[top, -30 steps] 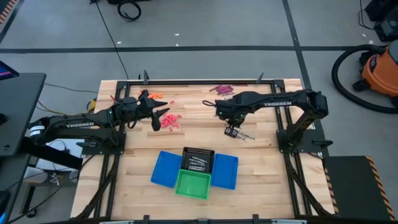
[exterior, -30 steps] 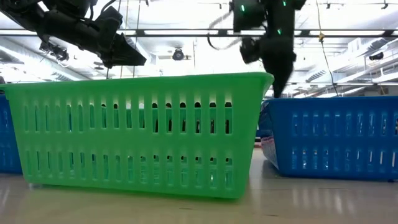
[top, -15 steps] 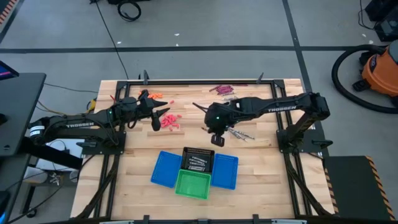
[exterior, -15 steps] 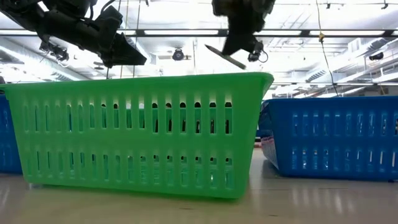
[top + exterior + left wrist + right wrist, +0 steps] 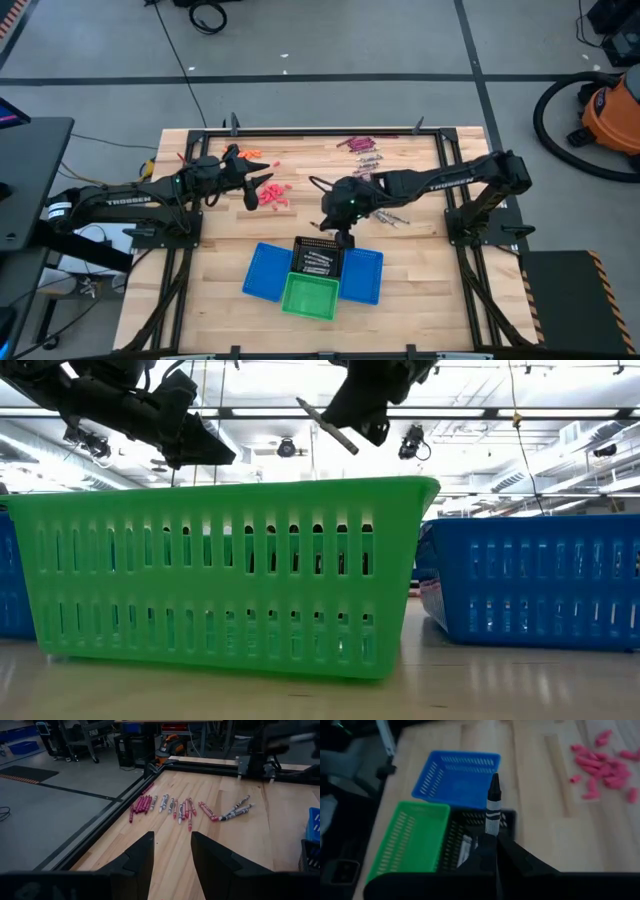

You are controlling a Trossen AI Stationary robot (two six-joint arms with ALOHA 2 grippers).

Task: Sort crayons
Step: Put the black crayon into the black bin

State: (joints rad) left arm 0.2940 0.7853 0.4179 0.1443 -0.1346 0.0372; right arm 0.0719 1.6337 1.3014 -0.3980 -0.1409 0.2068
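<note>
High view: the right gripper is hovering at the far rim of the black basket, flanked by two blue baskets, with a green basket in front; the left gripper is waiting beside the pink crayons. Low view: the grey crayon is pointing slantwise above the green basket. Left wrist view: fingers are standing apart, empty; loose crayons are lying well ahead. Right wrist view: jaws are clenching the grey crayon, its long axis pointing over the black basket, which is holding several light crayons. The green and blue baskets are looking empty.
</note>
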